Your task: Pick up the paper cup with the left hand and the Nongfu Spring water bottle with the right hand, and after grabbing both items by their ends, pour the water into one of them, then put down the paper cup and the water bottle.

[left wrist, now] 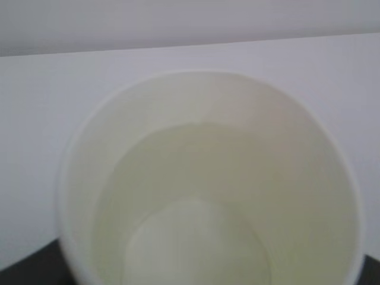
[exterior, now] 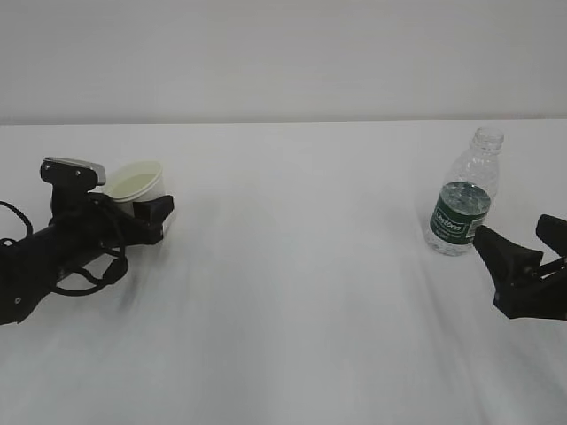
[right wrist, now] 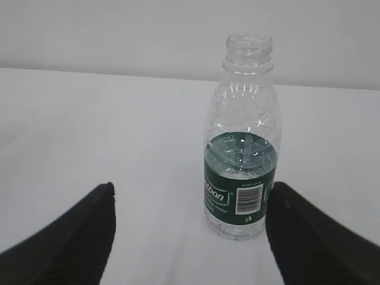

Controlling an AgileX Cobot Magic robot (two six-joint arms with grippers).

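The white paper cup (exterior: 135, 182) sits between the fingers of my left gripper (exterior: 142, 204), which is shut on its lower part; the cup's base is hidden. The left wrist view looks down into the paper cup (left wrist: 208, 178), where a pale clear liquid fills the bottom, and a dark finger (left wrist: 24, 270) shows at a lower corner. The Nongfu Spring water bottle (exterior: 462, 199) stands upright and uncapped on the table. Water reaches its green label (right wrist: 240, 178). My right gripper (exterior: 523, 237) is open just in front of the bottle (right wrist: 242, 148), which stands near its right fingertip (right wrist: 285, 208), ungripped.
The white table (exterior: 292, 292) stretches between the two arms with nothing else on it. Its far edge (exterior: 283, 122) meets a plain grey wall. Black cables (exterior: 84, 279) loop under the left arm.
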